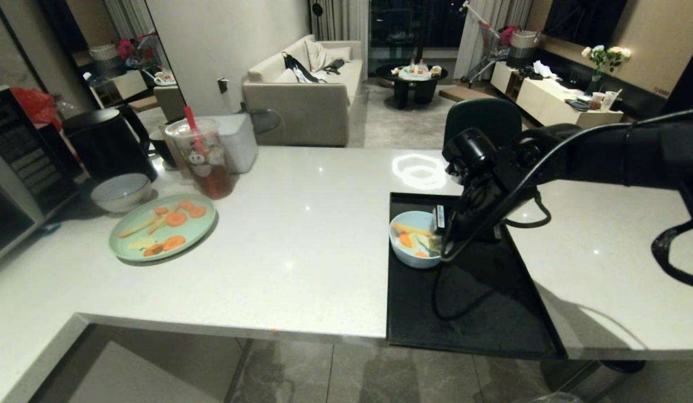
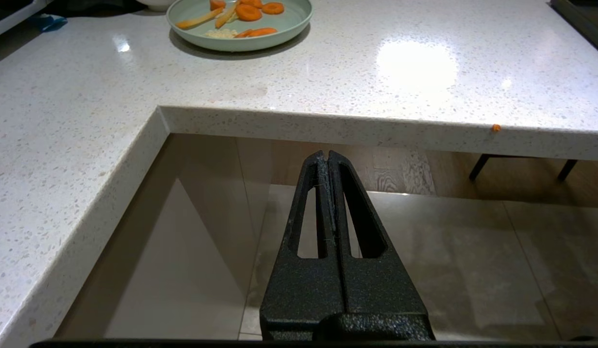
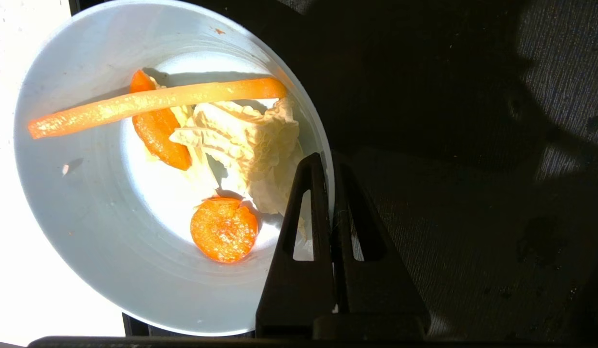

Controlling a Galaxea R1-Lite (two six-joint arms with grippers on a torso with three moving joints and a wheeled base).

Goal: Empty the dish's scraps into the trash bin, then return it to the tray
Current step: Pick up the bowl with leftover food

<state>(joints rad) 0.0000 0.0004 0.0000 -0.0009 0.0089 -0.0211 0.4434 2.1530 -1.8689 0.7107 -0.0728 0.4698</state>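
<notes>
The pale-blue dish (image 1: 412,256) stands in the far left corner of the black tray (image 1: 481,313) on the white counter. It holds the scraps (image 1: 409,235): orange carrot slices, a long carrot strip and pale cabbage (image 3: 224,229). My right gripper (image 3: 328,162) reaches down from the right and is shut on the dish's (image 3: 86,232) right-side rim, one finger inside and one outside over the tray (image 3: 473,193). My left gripper (image 2: 328,155) hangs shut and empty below the counter's front edge. The trash bin is only partly in view.
A mint-green plate (image 1: 162,226) with carrot pieces, a speckled bowl (image 1: 121,192), a lidded drink cup (image 1: 204,159) and a black kettle (image 1: 103,140) are at the counter's far left. A tiny orange crumb (image 2: 495,128) sits on the counter's front edge.
</notes>
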